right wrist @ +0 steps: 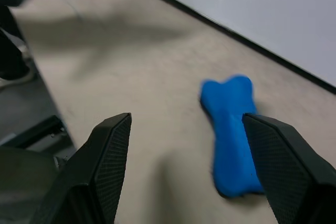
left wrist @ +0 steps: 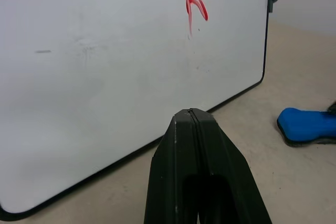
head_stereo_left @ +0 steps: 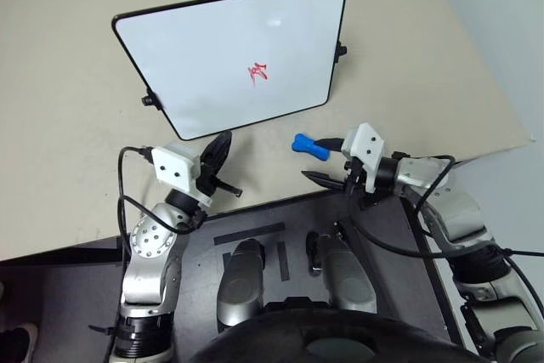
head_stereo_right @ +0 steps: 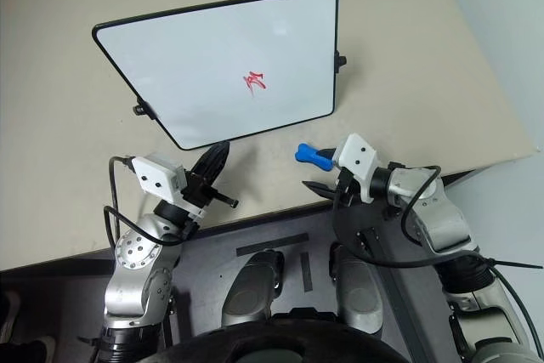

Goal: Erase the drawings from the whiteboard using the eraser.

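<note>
The blue bone-shaped eraser (head_stereo_left: 309, 146) lies flat on the beige worktop (head_stereo_left: 68, 125), just off the whiteboard's near right corner. One end of it sits against the far finger of the right pincer (head_stereo_left: 327, 161), whose fingers (right wrist: 107, 166) stand spread apart with nothing clamped; in the right wrist view the eraser lies beside the inner face of one finger, bare worktop filling the rest of the gap.

The whiteboard (head_stereo_left: 212, 57), white with a thin black frame and small black side knobs, lies farther out on the worktop, with the red drawings (head_stereo_left: 257, 71) right of its centre and nothing covering them.

The left pincer (head_stereo_left: 223, 149) is clenched shut and empty, its tip just beside the board's near edge, well left of the eraser.
</note>
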`<act>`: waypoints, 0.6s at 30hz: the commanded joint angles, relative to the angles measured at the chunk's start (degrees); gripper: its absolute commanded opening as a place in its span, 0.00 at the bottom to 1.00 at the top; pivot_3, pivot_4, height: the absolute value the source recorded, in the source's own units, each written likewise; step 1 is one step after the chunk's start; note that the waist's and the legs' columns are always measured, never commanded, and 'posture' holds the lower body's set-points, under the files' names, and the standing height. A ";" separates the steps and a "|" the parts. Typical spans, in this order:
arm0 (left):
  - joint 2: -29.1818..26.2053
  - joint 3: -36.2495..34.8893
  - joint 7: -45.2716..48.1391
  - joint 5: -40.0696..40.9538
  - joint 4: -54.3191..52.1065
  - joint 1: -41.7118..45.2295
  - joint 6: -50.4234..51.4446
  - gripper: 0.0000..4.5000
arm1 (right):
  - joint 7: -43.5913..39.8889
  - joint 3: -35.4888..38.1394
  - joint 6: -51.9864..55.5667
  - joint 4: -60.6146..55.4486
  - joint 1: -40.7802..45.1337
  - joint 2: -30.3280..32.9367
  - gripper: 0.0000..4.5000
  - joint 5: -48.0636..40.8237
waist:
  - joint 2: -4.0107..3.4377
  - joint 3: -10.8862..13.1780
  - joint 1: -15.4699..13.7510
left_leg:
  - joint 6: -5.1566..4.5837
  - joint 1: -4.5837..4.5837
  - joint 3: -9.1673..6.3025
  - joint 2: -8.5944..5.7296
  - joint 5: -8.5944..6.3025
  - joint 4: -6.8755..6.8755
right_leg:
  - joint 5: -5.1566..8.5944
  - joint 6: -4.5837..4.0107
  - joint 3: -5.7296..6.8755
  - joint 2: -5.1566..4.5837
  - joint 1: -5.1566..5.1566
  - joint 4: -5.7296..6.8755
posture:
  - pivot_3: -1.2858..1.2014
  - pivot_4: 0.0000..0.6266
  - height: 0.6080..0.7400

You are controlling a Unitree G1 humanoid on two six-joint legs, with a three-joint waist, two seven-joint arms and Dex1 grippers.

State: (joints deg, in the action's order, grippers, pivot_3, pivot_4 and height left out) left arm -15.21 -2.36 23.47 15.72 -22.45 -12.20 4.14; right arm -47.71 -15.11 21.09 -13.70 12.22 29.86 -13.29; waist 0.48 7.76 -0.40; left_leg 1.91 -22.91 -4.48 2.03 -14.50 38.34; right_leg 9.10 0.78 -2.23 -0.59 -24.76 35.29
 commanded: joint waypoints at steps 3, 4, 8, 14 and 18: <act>0.55 0.64 -0.15 -0.60 -0.40 1.20 -1.76 0.00 | 0.36 -0.36 -4.18 3.94 2.07 -1.45 0.79 2.63 | 0.00 0.00 -0.02 | 0.00 -0.01 -0.01 0.00 -0.01 -0.01 | -0.05 -0.08 0.00 0.00 -0.01 0.00 | 0.52 0.24 1.00; 0.65 0.75 -0.23 -0.69 -0.34 1.22 -1.87 0.00 | 0.28 -0.42 -4.57 4.65 2.28 -1.63 0.79 2.96 | 0.00 0.00 -0.01 | 0.00 0.00 -0.01 0.00 -0.01 -0.01 | -0.06 -0.10 0.00 0.00 0.00 -0.01 | 0.52 0.24 1.00; 1.15 1.07 -0.61 -0.92 -0.10 1.31 -2.29 0.00 | -0.15 -0.59 -5.43 6.19 2.92 -2.02 0.79 3.46 | 0.00 0.00 0.00 | 0.00 0.00 -0.01 0.00 -0.01 -0.01 | -0.06 -0.10 -0.01 0.00 0.00 -0.01 | 0.52 0.24 1.00; 1.70 1.03 -0.79 -1.31 0.28 1.68 -2.65 0.00 | 0.01 -0.51 -6.12 7.69 3.57 -2.58 0.70 4.27 | 0.00 0.00 0.01 | -0.01 0.01 0.00 0.00 -0.01 -0.01 | -0.06 -0.10 -0.01 0.00 0.01 -0.01 | 0.52 0.24 1.00; 1.86 0.89 -0.75 -1.41 0.62 2.07 -2.77 0.00 | 1.16 -0.13 -6.71 8.59 3.99 -3.06 0.42 5.23 | 0.00 0.00 0.01 | 0.00 0.03 -0.01 0.01 -0.01 -0.01 | -0.06 -0.11 -0.01 0.00 0.01 0.00 | 0.52 0.24 1.00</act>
State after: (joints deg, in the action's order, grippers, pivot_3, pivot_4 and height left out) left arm -13.54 -1.46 22.94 14.45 -21.42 -10.60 2.59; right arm -47.18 -15.64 14.84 -5.10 16.01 27.20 -8.71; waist 0.48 7.76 -0.39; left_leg 1.91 -22.87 -4.48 2.05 -14.50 38.33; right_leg 9.03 0.66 -2.24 -0.59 -24.74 35.29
